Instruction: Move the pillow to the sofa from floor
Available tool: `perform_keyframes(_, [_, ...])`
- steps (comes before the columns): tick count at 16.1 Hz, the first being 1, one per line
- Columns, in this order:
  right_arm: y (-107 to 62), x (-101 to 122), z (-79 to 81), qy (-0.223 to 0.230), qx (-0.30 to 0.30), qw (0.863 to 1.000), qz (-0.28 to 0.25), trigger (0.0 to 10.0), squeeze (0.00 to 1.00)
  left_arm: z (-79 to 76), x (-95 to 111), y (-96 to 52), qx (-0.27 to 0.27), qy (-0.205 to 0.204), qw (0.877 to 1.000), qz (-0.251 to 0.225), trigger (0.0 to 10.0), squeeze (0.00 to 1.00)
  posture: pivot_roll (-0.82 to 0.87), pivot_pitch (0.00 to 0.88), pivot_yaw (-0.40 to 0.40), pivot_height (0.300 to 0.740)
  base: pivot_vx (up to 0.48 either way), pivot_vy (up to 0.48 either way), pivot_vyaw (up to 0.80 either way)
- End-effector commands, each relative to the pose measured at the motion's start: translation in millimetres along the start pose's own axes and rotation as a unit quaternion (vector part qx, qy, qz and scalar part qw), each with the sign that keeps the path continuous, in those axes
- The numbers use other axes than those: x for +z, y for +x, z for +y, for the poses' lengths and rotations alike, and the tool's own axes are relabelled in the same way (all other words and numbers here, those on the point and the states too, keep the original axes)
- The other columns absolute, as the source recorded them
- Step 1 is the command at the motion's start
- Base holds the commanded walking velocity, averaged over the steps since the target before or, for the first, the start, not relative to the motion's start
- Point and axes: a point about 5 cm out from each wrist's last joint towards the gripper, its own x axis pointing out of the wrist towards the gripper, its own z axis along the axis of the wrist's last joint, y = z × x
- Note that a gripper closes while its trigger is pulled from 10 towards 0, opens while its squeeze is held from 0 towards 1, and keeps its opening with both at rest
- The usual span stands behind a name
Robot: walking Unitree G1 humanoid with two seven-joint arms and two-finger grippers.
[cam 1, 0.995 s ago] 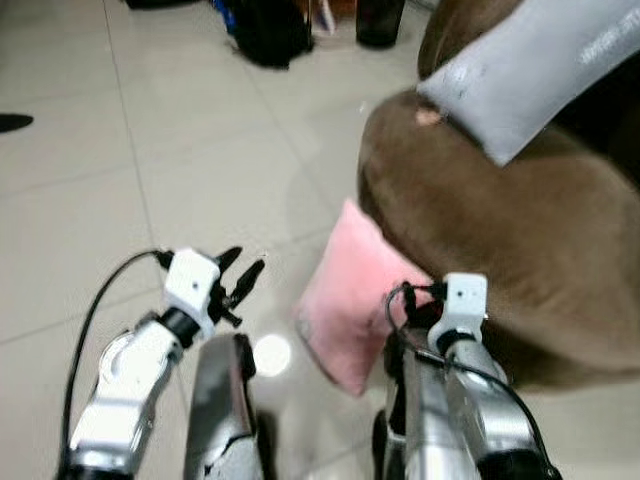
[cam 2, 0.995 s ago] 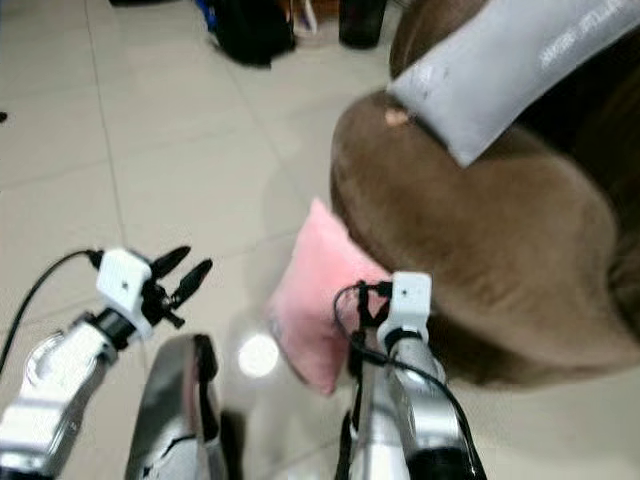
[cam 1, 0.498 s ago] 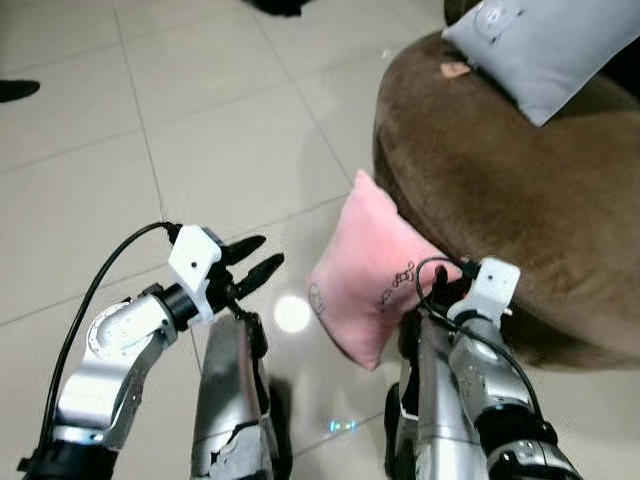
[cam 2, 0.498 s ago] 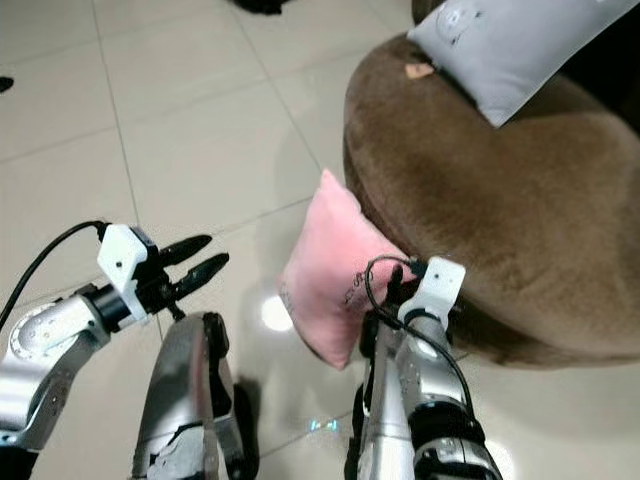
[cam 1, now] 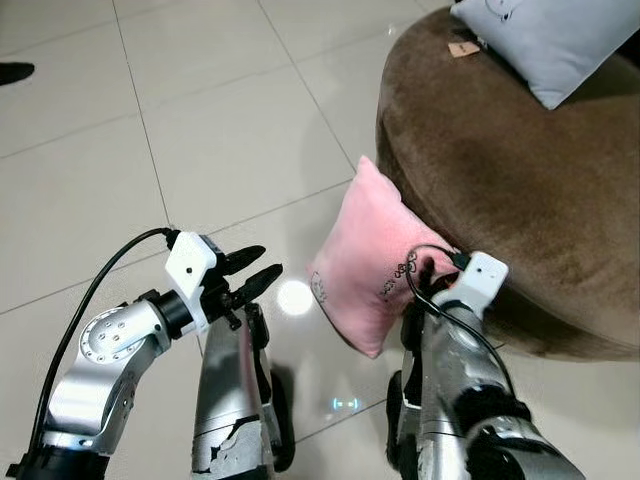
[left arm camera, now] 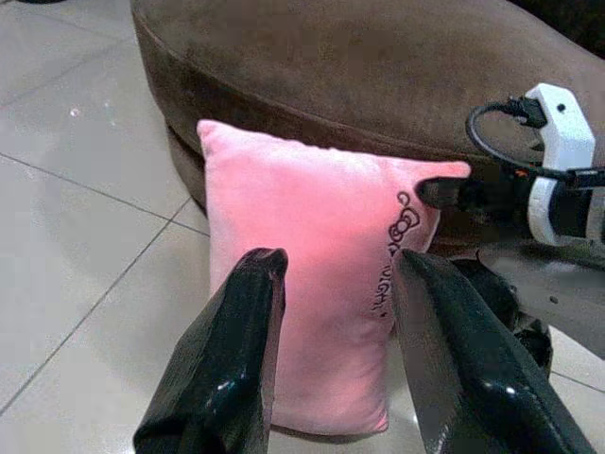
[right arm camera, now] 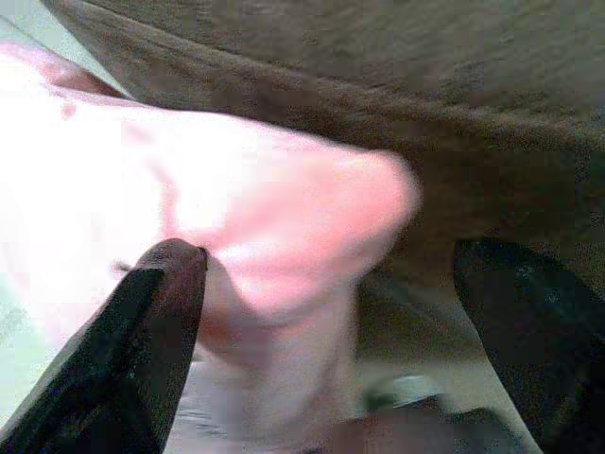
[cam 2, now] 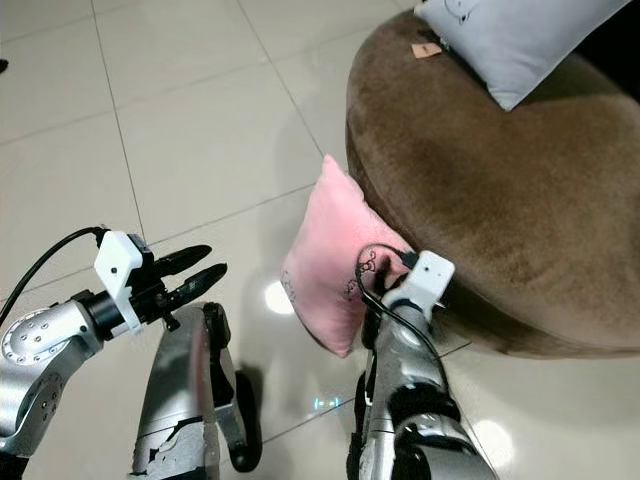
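Pale glossy floor tiles (cam 1: 200,120) spread before a round brown sofa (cam 1: 520,190), and a grey cushion (cam 1: 545,45) lies on the seat's far side. From the head cameras, the pink pillow (cam 1: 375,260) stands on edge on the floor, leaning against the sofa's front; its long axis runs up and away from the robot, one corner pointing up along the sofa's side. The right gripper (cam 1: 432,285) is right at the pillow's near right corner, between pillow and sofa, and is plainly the nearer arm. The left gripper (cam 1: 255,275) hovers above the tiles on the pillow's left, apart from it, its two fingers slightly parted and pointing toward the pillow.

Looking along the left wrist, the pillow (left arm camera: 312,303) faces the camera squarely with dark lettering down one edge, framed between the two spread black fingers (left arm camera: 236,378); the right gripper's black tip touches its upper corner by the lettering, with the sofa (left arm camera: 359,66) behind.

At the right wrist, the fingers (right arm camera: 142,350) stand wide apart with the pillow's rounded corner (right arm camera: 312,218) bulging between them, one finger against the fabric, the other well clear of it beside the sofa's base (right arm camera: 378,85). My judgement: the grasp turns on this corner, so the right fingers need to close on it before lifting toward the seat.
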Motion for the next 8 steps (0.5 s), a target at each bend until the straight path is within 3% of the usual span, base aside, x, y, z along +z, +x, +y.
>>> perform_keyframes(1, [-2.1, -7, -2.6, 0.033, -0.005, 0.999, 0.012, 10.0, 0.00, 2.9, -5, -4.0, 0.003, -0.006, 1.000, 0.012, 10.0, 0.00, 0.26, 0.336, 0.083, 0.491, 0.000, 0.000, 0.00])
perform_keyframes(4, [-0.4, -2, 6.8, 0.056, 0.017, 0.998, -0.004, 10.0, 0.00, 3.9, -5, -4.2, 0.004, -0.005, 1.000, 0.013, 10.0, 0.00, 0.26, 0.337, 0.085, 0.491, 0.000, 0.000, 0.00])
perform_keyframes(8, [0.0, -2, 17.4, 0.020, 0.023, 0.999, -0.015, 10.0, 0.00, 4.0, -4, -5.6, -0.003, -0.004, 1.000, 0.013, 10.0, 0.00, 0.27, 0.339, 0.089, 0.491, 0.000, 0.000, 0.00])
